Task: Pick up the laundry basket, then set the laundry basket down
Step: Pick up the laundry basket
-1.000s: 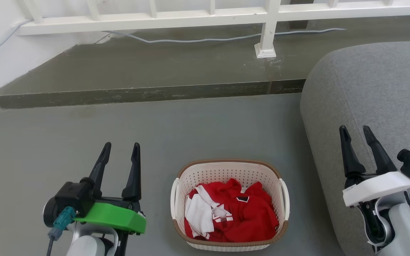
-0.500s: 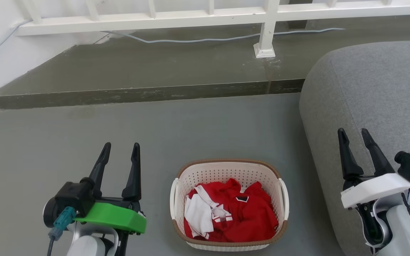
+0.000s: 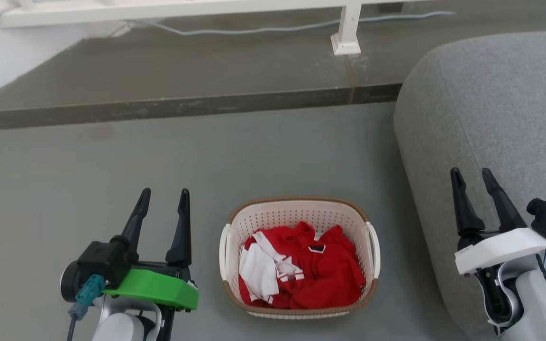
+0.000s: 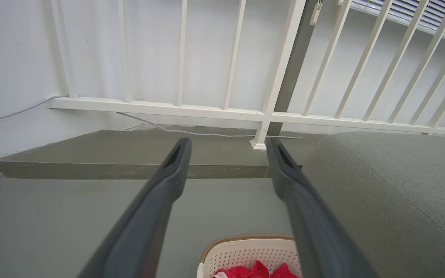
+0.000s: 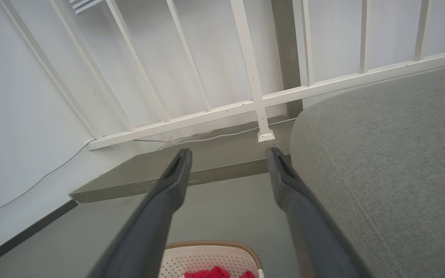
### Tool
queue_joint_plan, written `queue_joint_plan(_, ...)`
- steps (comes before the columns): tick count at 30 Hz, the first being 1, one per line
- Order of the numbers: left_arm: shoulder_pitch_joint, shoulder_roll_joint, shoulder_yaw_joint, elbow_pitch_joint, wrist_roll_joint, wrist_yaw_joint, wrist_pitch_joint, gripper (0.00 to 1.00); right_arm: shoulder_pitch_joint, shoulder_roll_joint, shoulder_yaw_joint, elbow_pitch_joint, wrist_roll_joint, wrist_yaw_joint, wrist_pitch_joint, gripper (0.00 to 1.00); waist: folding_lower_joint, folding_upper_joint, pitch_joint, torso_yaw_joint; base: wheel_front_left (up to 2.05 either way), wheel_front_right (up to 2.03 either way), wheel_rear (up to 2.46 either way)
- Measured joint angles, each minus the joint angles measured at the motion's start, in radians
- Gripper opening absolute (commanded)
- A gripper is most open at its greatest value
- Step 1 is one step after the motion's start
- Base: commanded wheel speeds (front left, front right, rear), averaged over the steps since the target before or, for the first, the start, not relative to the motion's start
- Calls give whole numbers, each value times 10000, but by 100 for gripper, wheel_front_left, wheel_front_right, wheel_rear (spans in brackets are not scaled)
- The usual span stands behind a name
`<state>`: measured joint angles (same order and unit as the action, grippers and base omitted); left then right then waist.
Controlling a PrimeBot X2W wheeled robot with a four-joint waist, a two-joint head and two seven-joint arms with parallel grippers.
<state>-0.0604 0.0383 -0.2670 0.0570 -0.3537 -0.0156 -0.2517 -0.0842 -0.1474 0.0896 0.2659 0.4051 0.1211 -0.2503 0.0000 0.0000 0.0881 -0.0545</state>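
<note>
Here, the laundry basket (image 3: 296, 214) stands on the grey floor (image 3: 206, 156) between the left end effector (image 3: 165, 191), on a green housing (image 3: 152, 291), and the right end effector (image 3: 470, 171), on a white housing (image 3: 500, 248), touching neither. Red clothing (image 3: 330, 279) and a white piece (image 3: 259, 274) lie inside. Both end effectors are spread apart and grip nothing. A mark (image 3: 463, 254) on the white housing is too small to read. Compared with half a second earlier, the head view has shifted: the camera has tipped downward, while the basket lies unmoved.
</note>
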Motion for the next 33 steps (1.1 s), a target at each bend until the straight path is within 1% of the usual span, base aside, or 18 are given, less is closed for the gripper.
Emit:
queue_joint_plan(2, -22, 0, -61, -13, 0, 84, 0, 100, -16, -19, -59, 0, 13, 19, 0, 100, 0, 0, 162, -23, 0, 0, 0)
queue_joint_plan(5, -110, 2, -182, -33, 0, 88, 0, 100, -103, -67, -92, 2, 42, 19, 0, 100, 0, 0, 442, -49, 0, 0, 0)
queue_joint_plan(7, -404, 4, -259, -58, 4, 167, 0, 100, -167, -105, -132, 6, 111, 19, 0, 100, 0, 0, 763, -68, 0, 0, 0)
queue_joint_plan(13, -924, 10, -523, 21, 69, 174, -2, 100, -498, -163, -178, 176, 293, 21, 0, 100, 0, 0, 1489, -100, 0, 0, 0)
queue_joint_plan(15, -1088, 10, -612, 100, 67, 257, -2, 100, -603, -190, -157, 224, 370, 21, 0, 100, 0, 0, 1747, -108, 0, 0, 0)
queue_joint_plan(21, -1661, 12, -894, 508, 67, 347, -2, 100, -1063, -290, 104, 537, 709, 21, -2, 100, 0, 0, 2538, -123, 0, 0, 0)
queue_joint_plan(30, -2512, 12, -1024, 1139, 67, 483, -2, 100, -1765, -487, 543, 1131, 1058, 21, -2, 100, 1, 0, 3619, -144, 0, 0, 0)
queue_joint_plan(33, -2861, 10, -1110, 1434, 63, 512, -2, 100, -2023, -566, 658, 1354, 1354, 21, -4, 100, 1, 0, 4027, -145, 0, 0, 0)
